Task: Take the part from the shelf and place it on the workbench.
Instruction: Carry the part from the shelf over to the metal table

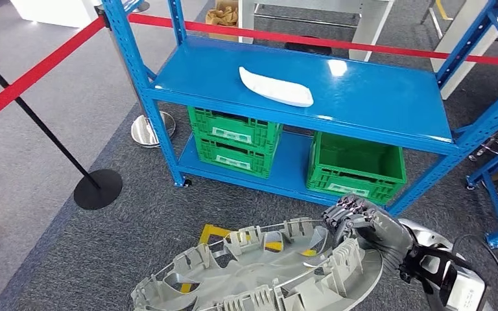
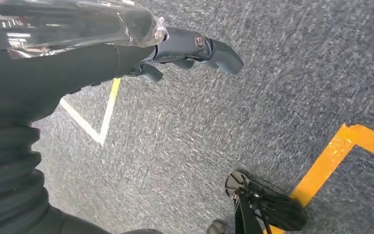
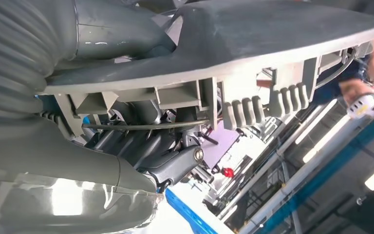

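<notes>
A large round grey plastic part (image 1: pixel 266 272) with ribbed clips around its rim hangs low in the head view, in front of the blue shelf (image 1: pixel 376 97). My right hand (image 1: pixel 363 223) grips its right edge. In the right wrist view the part (image 3: pixel 272 39) lies across the hand, with dark fingers (image 3: pixel 170 161) wrapped under its rim. A white curved part (image 1: pixel 275 87) lies on the shelf's upper board. My left hand (image 2: pixel 190 48) hangs over grey carpet, fingers apart and holding nothing.
Two stacked green crates (image 1: pixel 233 139) and a single green crate (image 1: pixel 356 165) sit on the shelf's bottom board. A red barrier belt (image 1: pixel 32 78) runs to a black stanchion base (image 1: pixel 97 189) on the left. Yellow floor tape (image 2: pixel 341 151) crosses the carpet.
</notes>
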Robot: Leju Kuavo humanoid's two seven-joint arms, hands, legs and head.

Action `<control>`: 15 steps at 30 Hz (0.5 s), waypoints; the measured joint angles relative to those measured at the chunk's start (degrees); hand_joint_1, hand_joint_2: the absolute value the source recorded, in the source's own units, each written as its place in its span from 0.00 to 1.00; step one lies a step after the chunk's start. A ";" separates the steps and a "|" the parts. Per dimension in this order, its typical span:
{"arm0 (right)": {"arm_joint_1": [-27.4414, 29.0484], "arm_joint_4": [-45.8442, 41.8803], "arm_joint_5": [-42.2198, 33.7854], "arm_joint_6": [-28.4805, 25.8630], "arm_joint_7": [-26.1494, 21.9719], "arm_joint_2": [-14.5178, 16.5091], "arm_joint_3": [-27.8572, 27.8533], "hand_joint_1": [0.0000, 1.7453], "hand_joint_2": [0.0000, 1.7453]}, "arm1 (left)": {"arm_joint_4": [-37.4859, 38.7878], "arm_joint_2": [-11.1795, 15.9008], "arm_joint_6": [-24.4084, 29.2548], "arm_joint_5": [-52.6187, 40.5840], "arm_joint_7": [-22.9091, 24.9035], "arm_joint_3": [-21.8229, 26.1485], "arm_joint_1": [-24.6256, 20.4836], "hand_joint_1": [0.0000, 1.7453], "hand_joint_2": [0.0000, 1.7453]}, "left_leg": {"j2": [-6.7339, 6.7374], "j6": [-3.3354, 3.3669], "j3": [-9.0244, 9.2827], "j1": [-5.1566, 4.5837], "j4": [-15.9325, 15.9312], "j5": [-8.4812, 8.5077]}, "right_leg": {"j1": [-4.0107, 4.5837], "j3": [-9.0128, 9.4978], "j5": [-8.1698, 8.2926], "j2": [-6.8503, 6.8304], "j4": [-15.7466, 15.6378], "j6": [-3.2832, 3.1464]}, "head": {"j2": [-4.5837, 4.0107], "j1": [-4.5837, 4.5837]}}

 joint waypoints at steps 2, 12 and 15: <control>0.18 -0.34 0.44 -1.06 -0.07 -0.48 0.35 1.00 1.00 | 0.06 -0.02 -0.10 -0.14 0.15 -0.30 -0.16 0.00 1.00 | -1.27 -0.23 -0.44 -0.21 0.42 0.00 | 0.03 3.42 2.21 2.02 -6.95 -0.56 | 0.00 -0.10; -2.35 -0.42 0.80 -0.57 -0.16 0.23 2.88 1.00 1.00 | 0.22 -0.68 0.31 1.23 0.51 -0.38 -0.31 0.00 1.00 | 3.25 -2.96 -10.41 0.47 17.25 -6.96 | -0.18 4.16 2.68 -2.96 -9.37 -1.14 | 0.00 -0.79; -2.62 -0.28 1.07 -0.41 -0.15 0.95 3.57 1.00 1.00 | 0.23 -0.93 0.44 1.21 0.66 -0.38 -0.25 0.00 1.00 | 4.32 -3.02 -7.52 0.68 11.36 -2.87 | -0.19 4.26 2.57 -5.07 -9.35 -0.96 | 0.00 -0.83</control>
